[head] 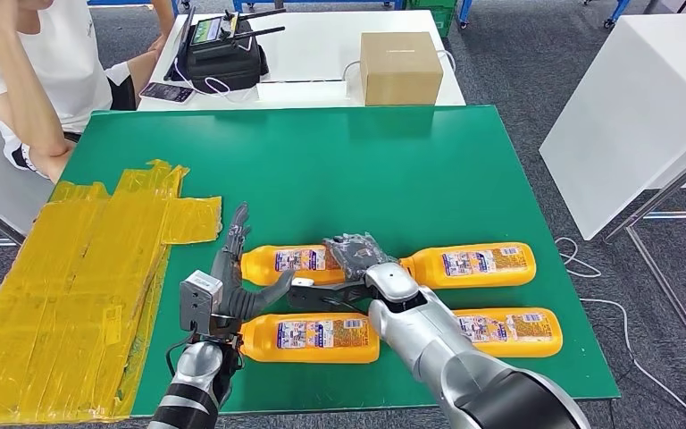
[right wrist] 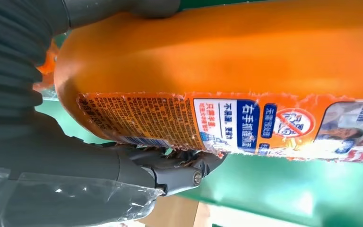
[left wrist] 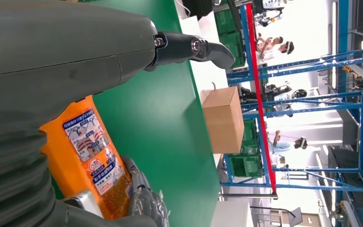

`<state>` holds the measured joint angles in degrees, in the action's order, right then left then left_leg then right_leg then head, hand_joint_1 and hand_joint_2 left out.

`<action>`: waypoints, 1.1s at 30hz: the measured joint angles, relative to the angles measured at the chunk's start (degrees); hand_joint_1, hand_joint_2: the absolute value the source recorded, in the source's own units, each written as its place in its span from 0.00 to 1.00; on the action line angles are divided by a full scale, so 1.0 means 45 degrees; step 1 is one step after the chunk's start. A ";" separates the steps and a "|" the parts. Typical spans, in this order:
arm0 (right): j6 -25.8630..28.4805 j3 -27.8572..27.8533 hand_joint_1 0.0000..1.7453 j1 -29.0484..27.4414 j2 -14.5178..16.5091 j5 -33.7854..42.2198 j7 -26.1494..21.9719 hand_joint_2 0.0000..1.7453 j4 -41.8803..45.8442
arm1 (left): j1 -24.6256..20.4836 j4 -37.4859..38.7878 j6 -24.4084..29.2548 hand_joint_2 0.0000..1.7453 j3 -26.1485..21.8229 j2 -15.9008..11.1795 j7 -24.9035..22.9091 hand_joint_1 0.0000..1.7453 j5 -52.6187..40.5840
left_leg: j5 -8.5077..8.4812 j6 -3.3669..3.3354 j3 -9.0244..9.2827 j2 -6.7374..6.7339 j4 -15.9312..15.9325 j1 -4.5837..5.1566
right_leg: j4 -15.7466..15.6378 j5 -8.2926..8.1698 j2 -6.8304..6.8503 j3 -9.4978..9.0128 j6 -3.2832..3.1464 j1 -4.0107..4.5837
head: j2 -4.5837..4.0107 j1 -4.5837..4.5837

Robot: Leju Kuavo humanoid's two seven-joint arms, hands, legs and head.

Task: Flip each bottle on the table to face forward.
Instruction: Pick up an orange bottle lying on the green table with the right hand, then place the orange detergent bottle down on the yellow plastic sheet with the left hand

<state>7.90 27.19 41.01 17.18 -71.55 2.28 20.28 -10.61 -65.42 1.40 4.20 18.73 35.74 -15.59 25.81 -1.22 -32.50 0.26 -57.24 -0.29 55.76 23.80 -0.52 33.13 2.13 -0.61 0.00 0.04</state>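
While the two hands work the rear-left bottle, you should read the scene like this:

Right hand: your right hand [head: 350, 256] is clamped around the orange detergent bottle [head: 296, 262]; the right wrist view shows thumb and fingers wrapped on its body beside the label.

Left hand: your left hand [head: 232, 268] is released, fingers apart, just beside that bottle's cap end and holding nothing.

Held bottle: it lies on its side on the green desk [head: 322, 170], between your two hands.

Other bottles: one near-left bottle [head: 311, 337] sits just below your left hand; a rear-right bottle [head: 473, 264] and a near-right bottle [head: 511, 332] lie beyond your right forearm.

Risk, slip: the body looks smooth and rounded, so a partial wrap could let it roll out mid-turn.

Risk, collision: the neighbours lie close; swinging the held bottle or your forearm could knock them askew.

Risk, left hand: its spread fingers could nudge the cap end.
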 joint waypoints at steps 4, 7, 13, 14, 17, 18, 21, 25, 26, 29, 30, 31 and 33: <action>0.1704 -0.0585 1.00 -0.0059 -0.0073 0.0743 0.0277 1.00 0.0041 | 0.0031 -0.0015 0.0061 1.00 0.0000 0.0000 -0.0010 0.00 0.0002 | 0.0000 0.0000 -0.0003 0.0003 -0.0001 0.0000 | 0.0000 0.0000 0.0001 0.0001 0.0000 -0.0001 | 0.0000 0.0000; 0.3013 -0.1560 1.00 -0.0062 -0.0254 0.1719 -0.0052 1.00 0.0272 | 0.0072 -0.0058 0.0089 1.00 0.0000 0.0000 -0.0035 0.00 -0.0009 | 0.0000 0.0000 -0.0007 0.0006 -0.0002 0.0001 | 0.0000 0.0000 0.0003 0.0001 0.0000 -0.0003 | 0.0000 0.0000; 0.3783 -0.4192 1.00 -0.0214 -0.0567 0.4001 -0.2033 1.00 0.1042 | 0.0127 -0.0157 0.0182 1.00 -0.0005 0.0000 -0.0005 0.00 -0.0050 | 0.0001 -0.0002 -0.0010 0.0008 -0.0004 0.0004 | -0.0001 0.0000 0.0004 0.0000 0.0001 -0.0005 | 0.0000 -0.0001; 0.3796 -0.4587 1.00 -0.0262 -0.0596 0.4212 -0.2232 1.00 0.1168 | 0.0133 -0.0160 0.0192 1.00 -0.0005 0.0000 0.0009 0.00 -0.0051 | 0.0001 -0.0002 -0.0011 0.0008 -0.0004 0.0004 | -0.0001 0.0000 0.0004 0.0000 0.0001 -0.0004 | 0.0000 0.0000; 0.3795 -0.5413 1.00 -0.0380 -0.0665 0.4425 -0.2432 1.00 0.1429 | 0.0140 -0.0160 0.0200 1.00 -0.0005 0.0000 0.0029 0.00 -0.0051 | 0.0001 -0.0002 -0.0011 0.0006 -0.0003 0.0003 | -0.0001 0.0000 0.0003 0.0001 0.0001 -0.0002 | 0.0000 0.0001; 0.3795 -0.5586 1.00 -0.0412 -0.0682 0.4439 -0.2446 1.00 0.1490 | 0.0141 -0.0161 0.0203 1.00 -0.0005 0.0000 0.0032 0.00 -0.0051 | 0.0001 -0.0001 -0.0011 0.0005 -0.0003 0.0003 | 0.0000 0.0000 0.0002 0.0001 0.0001 -0.0002 | 0.0000 0.0001; 0.3794 -0.5932 1.00 -0.0480 -0.0705 0.4492 -0.2482 1.00 0.1613 | 0.0143 -0.0165 0.0206 1.00 -0.0005 0.0000 0.0035 0.00 -0.0051 | 0.0001 -0.0001 -0.0011 0.0006 -0.0002 0.0003 | 0.0000 0.0000 0.0002 0.0002 0.0001 0.0001 | 0.0000 0.0002; 0.3675 -0.6373 1.00 -0.0586 -0.0707 0.5126 -0.2946 1.00 0.1774 | 0.0149 -0.0165 0.0241 1.00 -0.0005 0.0000 0.0069 0.00 -0.0054 | 0.0001 -0.0001 -0.0011 0.0008 -0.0002 0.0002 | 0.0001 0.0000 0.0003 0.0001 0.0001 0.0001 | 0.0000 0.0002; 0.3567 -0.6510 1.00 -0.0631 -0.0703 0.5388 -0.3155 1.00 0.1839 | 0.0153 -0.0168 0.0255 1.00 -0.0005 0.0000 0.0079 0.00 -0.0054 | 0.0001 -0.0001 -0.0012 0.0007 -0.0002 0.0001 | 0.0001 0.0000 0.0003 0.0001 0.0001 0.0001 | 0.0000 0.0001; 0.2624 -0.6907 1.00 -0.0895 -0.0651 0.6540 -0.4136 1.00 0.2244 | 0.0187 -0.0234 0.0294 1.00 -0.0005 -0.0001 0.0097 0.00 -0.0051 | 0.0001 -0.0001 -0.0015 0.0007 -0.0001 0.0001 | 0.0001 0.0000 0.0003 0.0001 0.0001 -0.0001 | 0.0000 0.0000; 0.2203 -0.7013 1.00 -0.1023 -0.0610 0.6934 -0.4483 1.00 0.2437 | 0.0196 -0.0260 0.0296 1.00 -0.0005 -0.0002 0.0100 0.00 -0.0051 | 0.0001 -0.0001 -0.0016 0.0006 -0.0001 0.0001 | 0.0001 0.0000 0.0003 0.0001 0.0001 -0.0002 | 0.0000 0.0001; 0.1869 -0.7092 1.00 -0.1156 -0.0557 0.7226 -0.4748 1.00 0.2631 | 0.0201 -0.0276 0.0289 1.00 -0.0005 -0.0004 0.0100 0.00 -0.0051 | 0.0001 -0.0001 -0.0016 0.0007 -0.0001 0.0001 | 0.0000 0.0000 0.0003 0.0002 0.0001 -0.0002 | 0.0000 0.0001; 0.1553 -0.7198 1.00 -0.1371 -0.0452 0.7480 -0.4958 1.00 0.2946 | 0.0206 -0.0301 0.0271 1.00 -0.0005 -0.0005 0.0097 0.00 -0.0051 | 0.0001 -0.0001 -0.0016 0.0010 -0.0001 0.0001 | 0.0000 0.0000 0.0005 0.0002 0.0001 -0.0002 | 0.0000 0.0002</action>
<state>14.89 -5.20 34.84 15.15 -37.89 -20.03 33.54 -9.68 -66.77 2.62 4.17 18.71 36.17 -15.82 25.82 -1.23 -32.57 0.30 -57.25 -0.28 55.75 23.80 -0.50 33.14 2.14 -0.62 0.00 0.05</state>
